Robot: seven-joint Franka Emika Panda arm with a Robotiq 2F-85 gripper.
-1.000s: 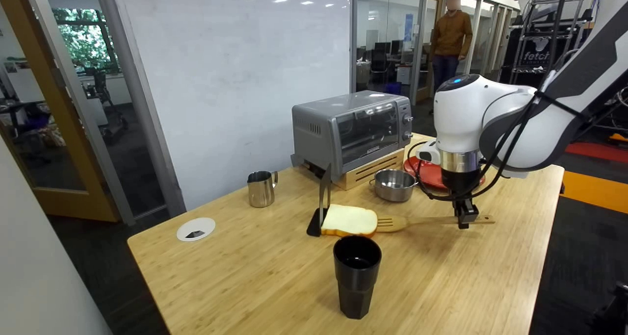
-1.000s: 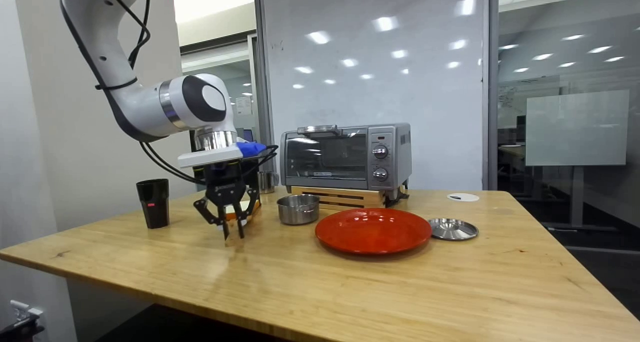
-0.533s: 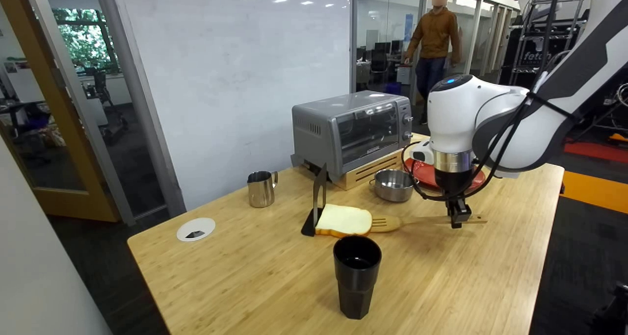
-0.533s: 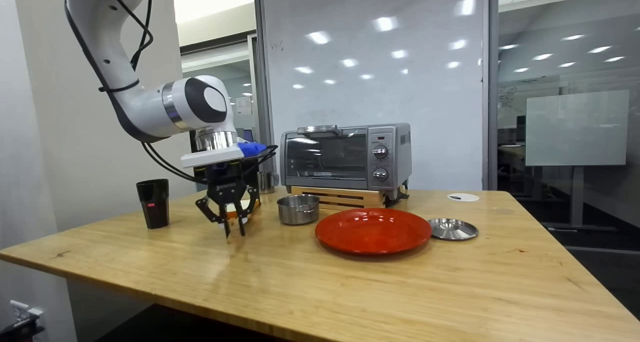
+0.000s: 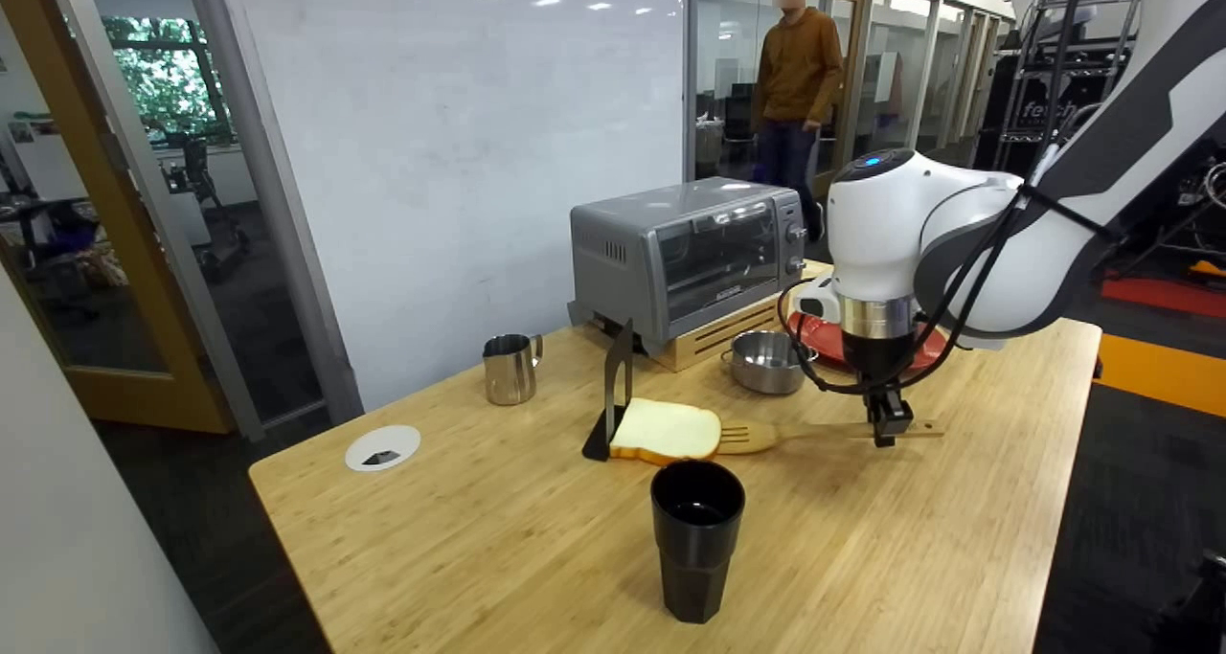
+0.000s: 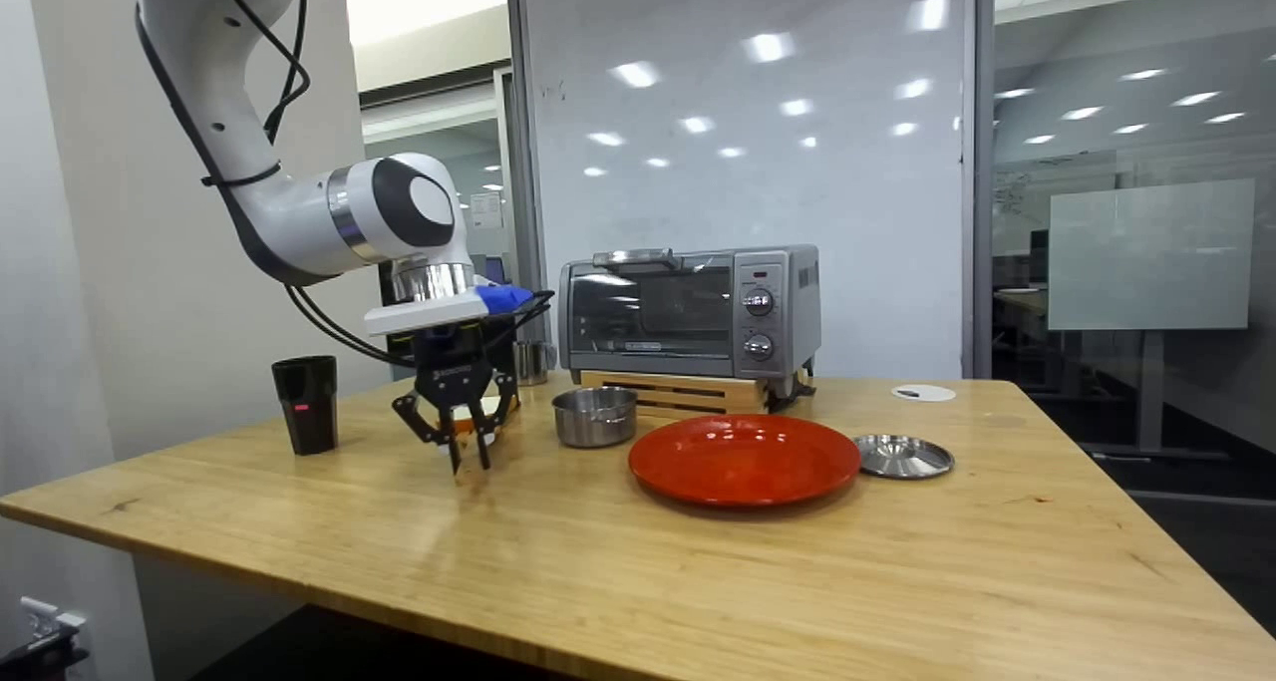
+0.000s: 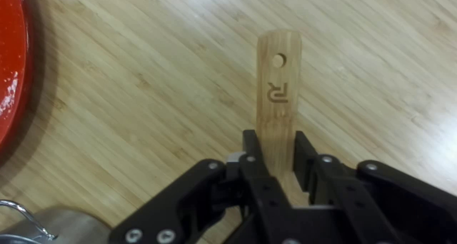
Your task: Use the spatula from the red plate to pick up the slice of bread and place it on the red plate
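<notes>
Along the table (image 5: 536,539), pale streaky wood, lay all of it. Biggest on top: the oven (image 5: 618,261), gray metal box, glass door, not needed. Next the plate (image 6: 744,460): round, shallow, glossy red, over on the oven side, well apart from my fingers (image 7: 251,144). That was the goal, not reached yet.

Then the spatula (image 5: 814,432), whose long axis was the thing to watch: it ran from my fingers straight to the bread (image 5: 668,431), so the slice was dead ahead, off the head end. Head sat at the near crust; touching or a bit under, I couldn't tell. Light smooth wood, slim handle, slits cut in the head, held low and about level.

Then the cup (image 5: 697,549): black, shiny, faceted lower down, upright, on the side away from the oven. Then the bowl (image 5: 769,378): steel, straight-walled, between handle line and oven.

As for the bread: flat, near-square, pale matte top, orange-brown crust, its far edge against or over the dark foot of what looked like a bookend (image 5: 598,441). Could work as a backstop, I figured. Next move called for a straight flat push along the handle, then a level lift; a tipped head would likely just shove the slice or drop it.

My fingers last: black, blocky, clamped on the spatula, one each side of its handle, tail end poking out past them. Smallest: a round hole and engraved mark in that tail.
</notes>
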